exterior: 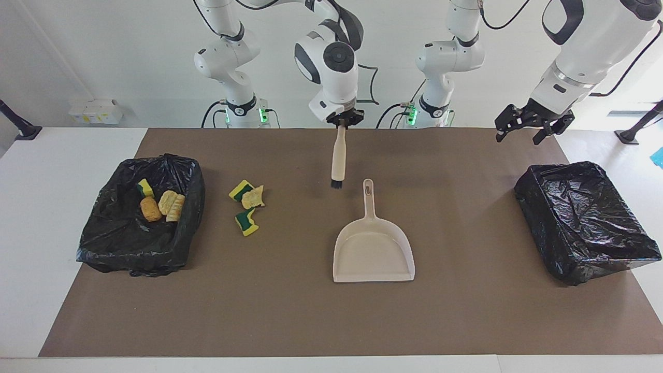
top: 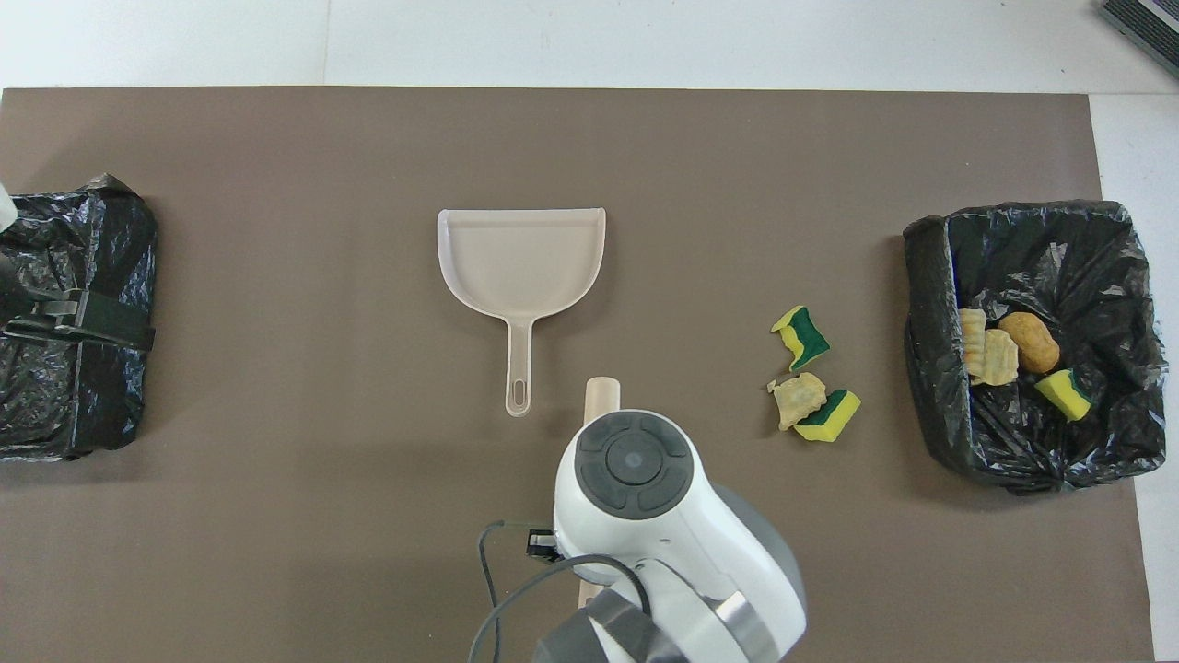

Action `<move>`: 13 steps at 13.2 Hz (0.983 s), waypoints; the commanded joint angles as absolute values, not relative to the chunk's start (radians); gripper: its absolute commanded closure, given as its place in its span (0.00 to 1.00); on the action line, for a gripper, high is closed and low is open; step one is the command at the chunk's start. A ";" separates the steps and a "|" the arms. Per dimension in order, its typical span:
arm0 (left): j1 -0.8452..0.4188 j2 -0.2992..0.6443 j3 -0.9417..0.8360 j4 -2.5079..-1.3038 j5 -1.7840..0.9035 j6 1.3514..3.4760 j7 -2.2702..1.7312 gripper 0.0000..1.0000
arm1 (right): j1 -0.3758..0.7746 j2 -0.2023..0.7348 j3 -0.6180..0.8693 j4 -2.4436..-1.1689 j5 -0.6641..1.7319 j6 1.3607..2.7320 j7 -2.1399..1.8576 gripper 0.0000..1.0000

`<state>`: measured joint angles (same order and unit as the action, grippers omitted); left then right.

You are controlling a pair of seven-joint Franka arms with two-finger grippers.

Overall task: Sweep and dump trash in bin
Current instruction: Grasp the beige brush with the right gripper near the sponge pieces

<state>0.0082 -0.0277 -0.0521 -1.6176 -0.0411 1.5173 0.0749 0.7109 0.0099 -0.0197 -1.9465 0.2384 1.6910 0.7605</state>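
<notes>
My right gripper (exterior: 342, 123) is shut on a brush (exterior: 337, 158) with a beige handle. The brush is held roughly level, its dark bristles well above the mat beside the end of the dustpan's handle. In the overhead view the arm's wrist hides this gripper, and only the brush (top: 602, 394) end shows. The beige dustpan (exterior: 374, 243) (top: 521, 262) lies flat mid-mat. Three scraps of trash (exterior: 247, 204) (top: 811, 373) lie on the mat between the brush and the bin (exterior: 103, 243) (top: 930, 304). My left gripper (exterior: 519, 133) waits open in the air.
The bin at the right arm's end is lined with black plastic and holds several more scraps (exterior: 160, 202). A second black-lined bin (exterior: 585, 220) (top: 101, 387) stands at the left arm's end, under the left gripper. A brown mat (exterior: 311, 321) covers the table.
</notes>
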 commanded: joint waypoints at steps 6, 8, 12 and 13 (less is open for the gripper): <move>0.011 -0.049 -0.052 -1.640 -0.025 1.532 0.084 0.00 | 0.341 0.080 -0.012 -1.856 0.063 1.594 0.441 1.00; 0.011 -0.049 -0.052 -1.640 -0.025 1.532 0.084 0.00 | 0.290 0.086 -0.014 -1.861 -0.030 1.577 0.370 1.00; 0.011 -0.049 -0.052 -1.640 -0.025 1.532 0.084 0.00 | 0.204 0.095 -0.015 -1.920 -0.041 1.537 0.342 1.00; 0.011 -0.049 -0.052 -1.640 -0.025 1.532 0.084 0.00 | 0.196 0.081 -0.015 -1.951 -0.029 1.529 0.344 1.00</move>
<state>0.0082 -0.0277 -0.0521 -1.6176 -0.0411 1.5173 0.0749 0.2108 0.0965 -0.0320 -1.9030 -0.0237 1.5421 0.3536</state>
